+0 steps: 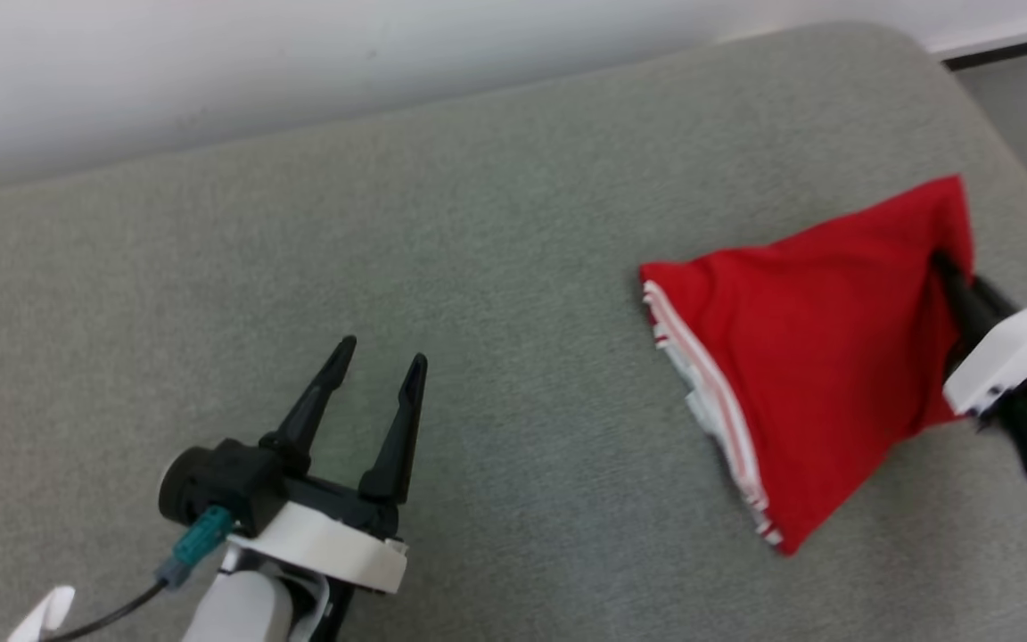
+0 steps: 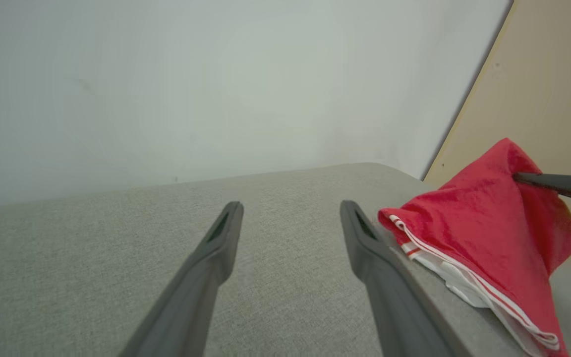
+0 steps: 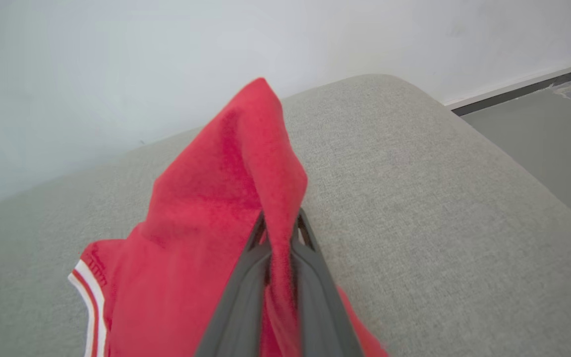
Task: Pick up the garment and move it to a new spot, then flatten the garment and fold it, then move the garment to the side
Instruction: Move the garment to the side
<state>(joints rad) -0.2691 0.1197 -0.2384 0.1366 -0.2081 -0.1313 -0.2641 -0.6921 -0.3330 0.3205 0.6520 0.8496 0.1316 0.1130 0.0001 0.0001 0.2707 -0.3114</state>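
Your right gripper (image 3: 280, 223) pinches just one fold of the garment (image 1: 799, 357); lift fast and it could slip out. Left gripper (image 1: 382, 357) stands wide, empty.

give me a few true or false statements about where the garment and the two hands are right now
The right hand is shut on the red garment. True.
The left hand grips the garment too. False: it is open, apart from it, over the grey cushion.
The garment has white stripes along one edge. True.
The garment lies spread flat. False: the right hand lifts one end into a peak.
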